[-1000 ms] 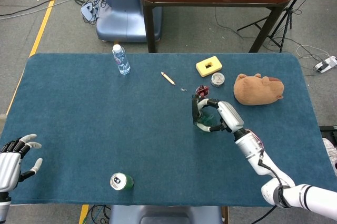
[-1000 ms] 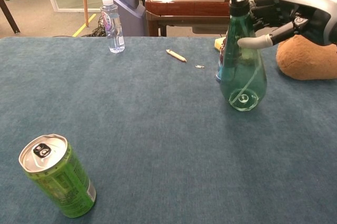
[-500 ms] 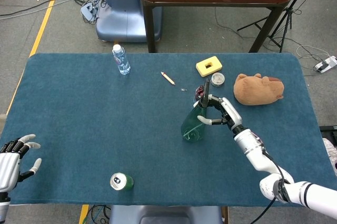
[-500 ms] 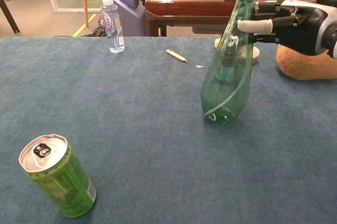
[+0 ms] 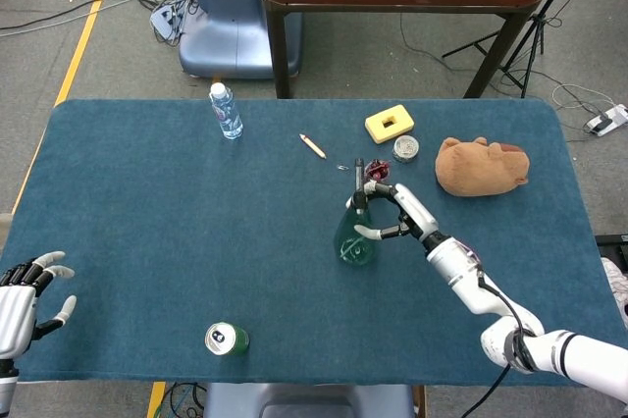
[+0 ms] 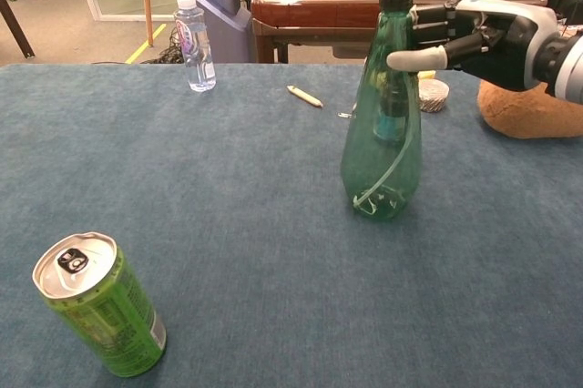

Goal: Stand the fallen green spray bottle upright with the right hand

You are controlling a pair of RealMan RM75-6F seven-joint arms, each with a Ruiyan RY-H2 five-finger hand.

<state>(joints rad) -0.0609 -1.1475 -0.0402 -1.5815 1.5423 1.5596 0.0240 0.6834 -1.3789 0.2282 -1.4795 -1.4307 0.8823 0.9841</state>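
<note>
The green spray bottle (image 6: 383,147) is held tilted above the blue table cloth (image 6: 228,224), its base off the cloth and its black nozzle at the top. In the head view the green spray bottle (image 5: 354,235) is near the table's middle. My right hand (image 6: 474,37) grips its neck from the right, thumb across the front; the same right hand (image 5: 388,210) shows in the head view. My left hand (image 5: 29,286) hovers open at the table's front left edge, fingers apart and holding nothing.
A green drink can (image 6: 96,315) stands front left. A water bottle (image 6: 194,42) stands at the back left. A pencil (image 6: 304,97) lies behind and left of the spray bottle, and a yellow block (image 5: 389,124), a small tin (image 5: 405,148) and a brown plush toy (image 5: 483,167) lie behind and right of the spray bottle.
The right hand has carried the bottle leftward across the cloth. It leaned with its top to the right half a second ago and now is held tilted, its top away from me.
</note>
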